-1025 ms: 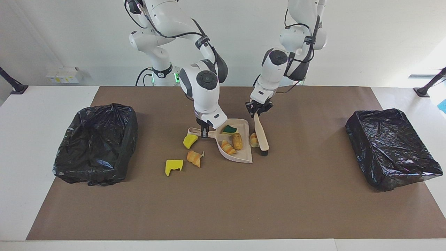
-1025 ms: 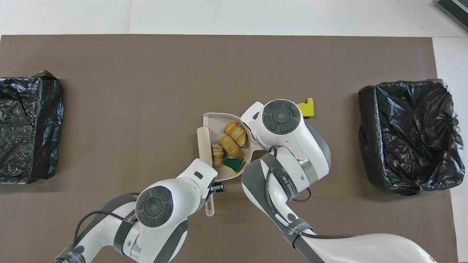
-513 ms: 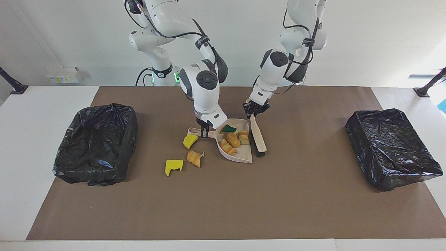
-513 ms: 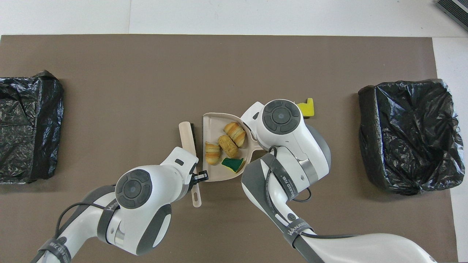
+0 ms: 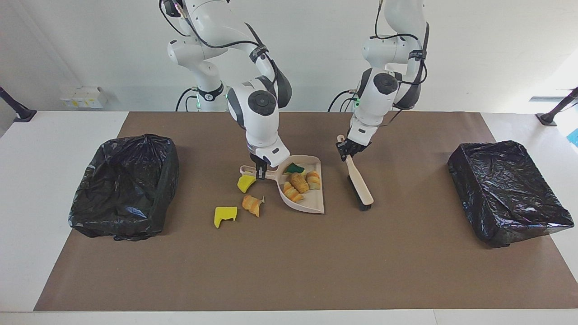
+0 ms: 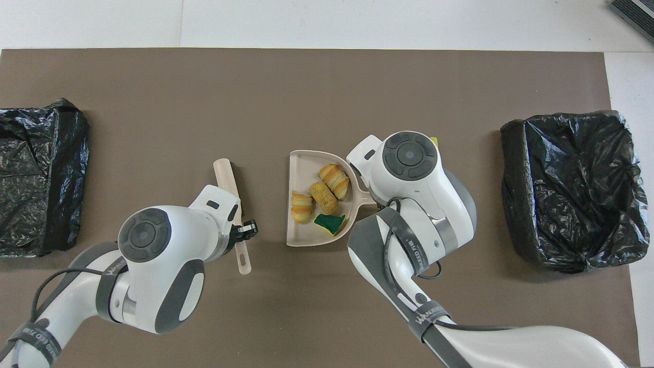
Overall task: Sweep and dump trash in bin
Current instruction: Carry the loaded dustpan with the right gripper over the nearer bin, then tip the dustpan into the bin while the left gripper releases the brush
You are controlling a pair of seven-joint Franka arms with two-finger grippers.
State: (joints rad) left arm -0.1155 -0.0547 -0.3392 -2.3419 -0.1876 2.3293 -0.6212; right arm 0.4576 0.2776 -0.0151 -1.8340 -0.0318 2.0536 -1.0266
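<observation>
Now 4 trash chunks (image 5: 300, 181) in dustpan (image 5: 311, 205) (right gripper (image 5: 260, 170) clamps handle).

Bright, even light; soft shadows

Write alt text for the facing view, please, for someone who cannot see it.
Two white robot arms work at a brown table: the right gripper holds a beige dustpan carrying four trash chunks, and the left gripper holds a brush. Three chunks lie beside the dustpan; a black-lined bin sits at each table end.
</observation>
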